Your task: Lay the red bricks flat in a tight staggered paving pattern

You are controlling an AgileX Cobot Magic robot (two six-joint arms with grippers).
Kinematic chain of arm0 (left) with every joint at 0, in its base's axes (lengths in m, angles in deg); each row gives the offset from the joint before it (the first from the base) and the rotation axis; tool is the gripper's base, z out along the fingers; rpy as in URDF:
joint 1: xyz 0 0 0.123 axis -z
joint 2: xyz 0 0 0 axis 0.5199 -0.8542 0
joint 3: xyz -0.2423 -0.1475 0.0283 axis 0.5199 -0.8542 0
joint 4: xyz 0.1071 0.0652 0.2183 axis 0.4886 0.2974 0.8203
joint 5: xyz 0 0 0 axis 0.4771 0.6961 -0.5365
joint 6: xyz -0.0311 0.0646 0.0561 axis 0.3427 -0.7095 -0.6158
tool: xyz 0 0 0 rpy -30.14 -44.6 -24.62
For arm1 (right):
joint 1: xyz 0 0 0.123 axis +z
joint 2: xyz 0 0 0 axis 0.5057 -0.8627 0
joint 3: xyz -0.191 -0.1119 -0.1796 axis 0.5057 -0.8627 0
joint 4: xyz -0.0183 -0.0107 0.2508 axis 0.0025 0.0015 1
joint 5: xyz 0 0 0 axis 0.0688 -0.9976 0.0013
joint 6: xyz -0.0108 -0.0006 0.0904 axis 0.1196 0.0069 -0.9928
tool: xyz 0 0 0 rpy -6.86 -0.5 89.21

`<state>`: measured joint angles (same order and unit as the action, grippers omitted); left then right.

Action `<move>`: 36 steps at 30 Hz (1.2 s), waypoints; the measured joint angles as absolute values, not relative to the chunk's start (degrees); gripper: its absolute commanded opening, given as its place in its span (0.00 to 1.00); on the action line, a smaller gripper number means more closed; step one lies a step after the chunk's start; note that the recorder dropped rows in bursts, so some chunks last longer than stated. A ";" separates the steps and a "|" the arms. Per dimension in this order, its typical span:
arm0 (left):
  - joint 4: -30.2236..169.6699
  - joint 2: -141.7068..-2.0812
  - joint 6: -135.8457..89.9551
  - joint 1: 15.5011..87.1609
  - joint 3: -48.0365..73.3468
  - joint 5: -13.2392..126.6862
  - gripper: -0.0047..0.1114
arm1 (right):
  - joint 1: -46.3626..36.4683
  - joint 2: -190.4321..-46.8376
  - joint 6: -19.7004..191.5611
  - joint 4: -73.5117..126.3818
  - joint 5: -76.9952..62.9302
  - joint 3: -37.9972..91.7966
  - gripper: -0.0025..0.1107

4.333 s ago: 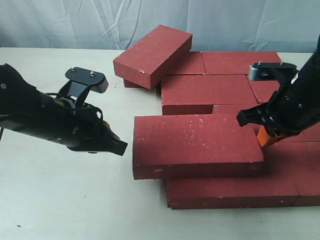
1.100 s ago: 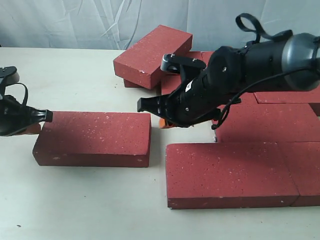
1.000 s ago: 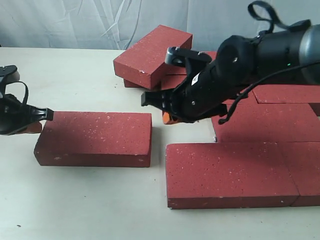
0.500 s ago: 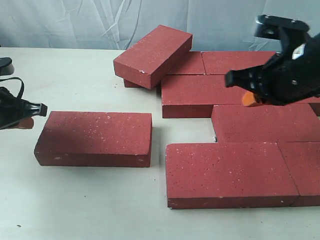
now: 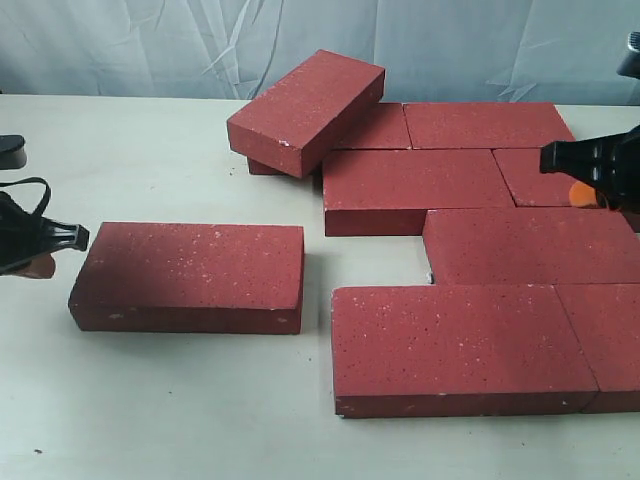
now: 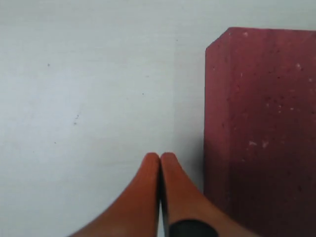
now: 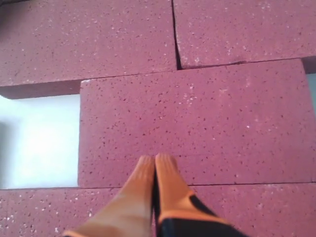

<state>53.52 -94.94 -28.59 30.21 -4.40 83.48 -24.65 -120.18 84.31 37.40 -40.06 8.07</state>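
Several red bricks (image 5: 465, 330) lie flat in staggered rows on the right of the table. One more red brick (image 5: 305, 110) leans tilted on the back row. A lone brick (image 5: 190, 275) lies flat apart to the left, a gap away from the paving. My left gripper (image 5: 42, 265) is shut and empty just off that brick's left end (image 6: 261, 123), its orange fingertips (image 6: 150, 165) pressed together. My right gripper (image 5: 582, 192) hovers shut and empty over the paved bricks (image 7: 197, 118) at the right edge, orange fingertips (image 7: 165, 165) touching.
A pale tabletop (image 5: 150, 400) stretches left and in front of the bricks. A wrinkled grey-blue cloth (image 5: 150, 45) hangs behind. A small bare gap of table (image 5: 370, 260) shows between the lone brick and the paving.
A brick that lay on top of the paving now sits alone on the left. My right arm has pulled back from the middle to the right edge. The left gripper moved well leftward.
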 measured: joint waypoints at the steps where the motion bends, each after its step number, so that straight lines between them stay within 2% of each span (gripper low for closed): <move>1: 53.28 -95.66 -28.59 30.21 -4.40 83.48 0.04 | -24.03 -120.18 84.43 37.40 -39.89 8.07 0.02; 12: 41.19 -98.02 -37.14 30.73 -4.31 83.53 0.04 | -22.28 -120.18 84.74 37.70 -39.19 7.94 0.02; 20: 36.84 -98.02 -39.27 36.71 -3.75 82.34 0.04 | -22.28 -120.18 84.74 38.17 -39.07 7.85 0.02; 26: 41.10 -100.88 -40.50 43.55 0.81 73.85 0.04 | -22.28 -120.18 84.74 39.09 -38.83 7.85 0.02; 31: 43.33 -101.46 -39.91 43.90 0.91 72.86 0.04 | -22.28 -120.18 85.86 39.59 -38.83 7.85 0.02; 36: 47.41 -101.58 -35.01 41.23 0.91 79.05 0.04 | -22.28 -120.18 86.28 39.92 -38.83 7.85 0.02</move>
<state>47.41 -101.58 -35.01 41.23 0.91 79.05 -22.28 -120.18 86.28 39.92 -38.83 7.85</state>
